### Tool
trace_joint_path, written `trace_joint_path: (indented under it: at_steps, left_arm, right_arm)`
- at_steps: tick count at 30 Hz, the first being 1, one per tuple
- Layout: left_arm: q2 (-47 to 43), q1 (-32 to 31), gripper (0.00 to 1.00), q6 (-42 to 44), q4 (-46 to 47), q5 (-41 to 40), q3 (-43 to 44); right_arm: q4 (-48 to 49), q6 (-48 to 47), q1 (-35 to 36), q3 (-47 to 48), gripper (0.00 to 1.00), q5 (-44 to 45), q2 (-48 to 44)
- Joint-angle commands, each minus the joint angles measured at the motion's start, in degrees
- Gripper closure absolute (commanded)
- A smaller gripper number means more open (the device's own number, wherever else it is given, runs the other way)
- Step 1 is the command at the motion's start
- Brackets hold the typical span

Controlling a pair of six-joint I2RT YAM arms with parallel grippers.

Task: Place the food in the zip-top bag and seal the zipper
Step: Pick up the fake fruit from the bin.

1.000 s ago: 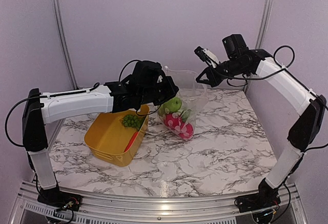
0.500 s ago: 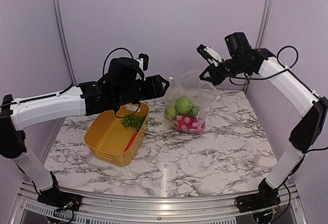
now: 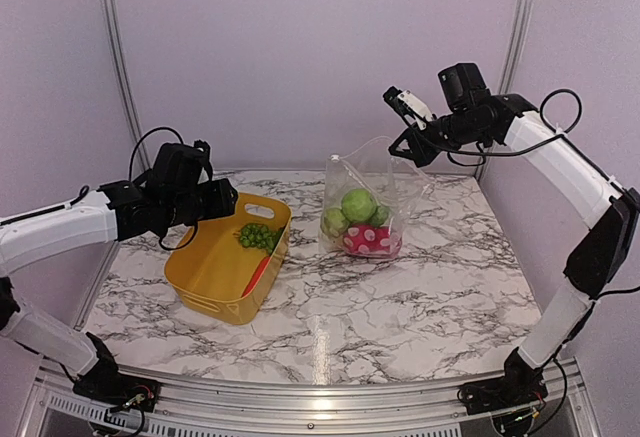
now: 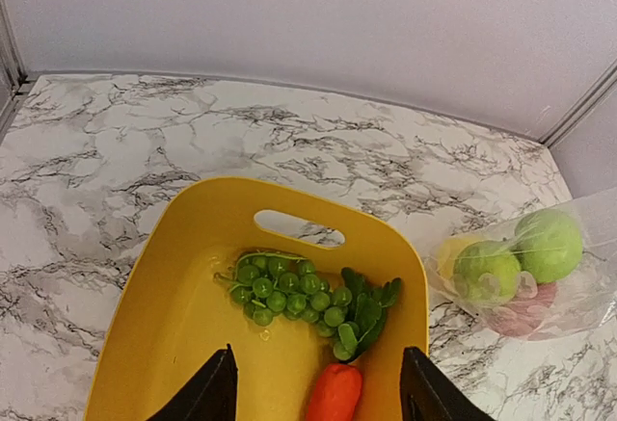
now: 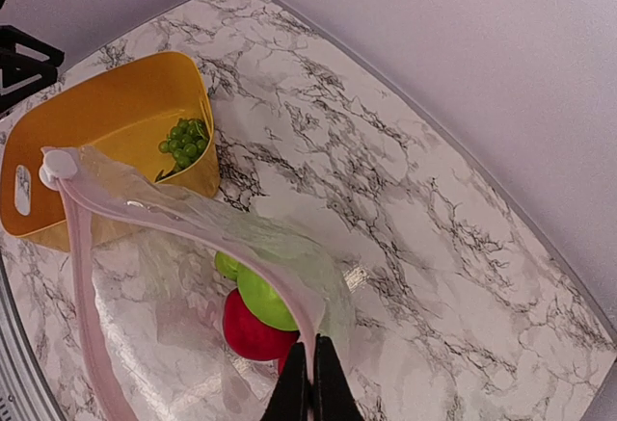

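the right hand (image 5: 310, 375) is raised well above the surface (image 3: 430, 287) with its fingers pressed together, pinching the zipper (image 5: 79, 276) at one corner of the zip-top bag (image 3: 372, 169). holding that corner high looks meant to keep the bag standing on its base with the mouth pulled up and gaping, so more pieces can be dropped in from above; the pale pink strip runs away from the pinch in two separate strands, so the mouth is unsealed. the bag rests on the surface just beside the yellow bin (image 3: 205, 272), toward the back. inside it lie a large green fruit (image 3: 359, 203), a smaller green fruit (image 3: 334, 221) beside it, and below them a red-pink piece (image 3: 366, 241) with pale spots, all settled at the bottom. the left hand (image 3: 228, 198) hangs over the near-left side of the bin with its fingers spread and nothing between them, its wrist camera looking down at a slant into the bin, which reads as lining up for the next pick. the bin holds a bunch of green grapes (image 4: 284, 284) near its handle slot and an orange carrot (image 4: 335, 394) with green leaves, touching the grapes on their right side. judging from this, the task is partly done: some food is bagged, two pieces wait in the bin, and the sealing has not begun.
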Motion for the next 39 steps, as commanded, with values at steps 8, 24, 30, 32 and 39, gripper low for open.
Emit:
trace_joint_path:
  at_steps: [8,24,30,32,39]
  left_arm:
    - [15.9,4.8,0.47,-24.7,2.2,12.6,-0.1]
    - [27.2,4.0,0.54,-45.2,14.8,5.2,-0.9]
    - [29.4,4.0,0.53,-46.1,13.1,1.9,2.0]
    - [30.1,4.0,0.52,-46.2,11.6,0.5,3.4]
    - [33.4,4.3,0.51,-45.6,8.0,-1.1,6.9]
  right_arm:
    - [1.8,-0.8,0.1,0.4,1.00,-0.1,0.1]
    - [2.7,-1.0,0.1,-2.5,1.00,-2.2,-1.4]
    - [2.8,-1.0,0.1,-2.7,1.00,-2.6,-1.5]
    - [2.7,-0.9,0.1,-2.6,1.00,-3.0,-1.5]
    - [2.6,-0.9,0.1,-2.8,1.00,-2.9,-1.7]
